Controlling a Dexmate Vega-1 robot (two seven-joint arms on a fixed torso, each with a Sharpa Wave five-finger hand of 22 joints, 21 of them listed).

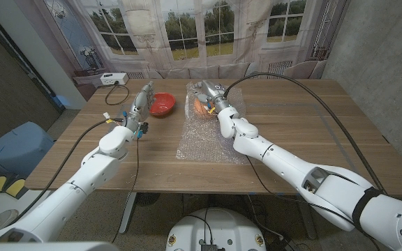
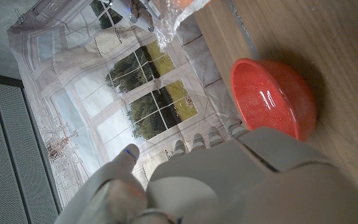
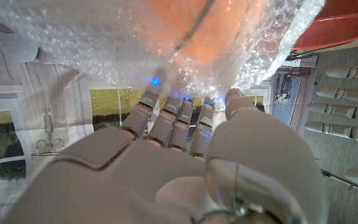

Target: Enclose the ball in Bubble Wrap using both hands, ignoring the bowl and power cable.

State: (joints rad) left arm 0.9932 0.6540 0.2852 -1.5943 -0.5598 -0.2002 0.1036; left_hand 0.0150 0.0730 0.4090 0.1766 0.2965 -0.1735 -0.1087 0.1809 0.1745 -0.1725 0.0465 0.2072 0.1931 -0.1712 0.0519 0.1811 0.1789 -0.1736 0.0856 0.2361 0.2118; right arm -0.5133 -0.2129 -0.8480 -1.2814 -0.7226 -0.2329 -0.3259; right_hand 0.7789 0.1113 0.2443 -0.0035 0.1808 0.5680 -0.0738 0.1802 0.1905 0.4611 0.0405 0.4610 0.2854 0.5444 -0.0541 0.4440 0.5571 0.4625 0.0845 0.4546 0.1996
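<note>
Wrapping is partly done: your right hand (image 1: 209, 96) fingers (image 3: 180, 118) press the Bubble Wrap (image 1: 204, 132) over the orange ball (image 3: 197, 28) just beyond them. Your left hand (image 1: 139, 104), fingers apart and holding nothing, waits beside the red bowl (image 1: 162, 104); closing remains.

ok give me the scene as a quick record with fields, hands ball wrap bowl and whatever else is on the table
left hand: raised beside the red bowl, holding nothing
right hand: fingers pressed against the bubble wrap over the ball
ball: orange, seen through the wrap at the sheet's far end
bubble wrap: clear sheet, near part flat on the table, far end lifted over the ball
red bowl: on the table, left of the wrap, untouched
power strip: white, at the far left corner, cable trailing
table: wooden
</note>
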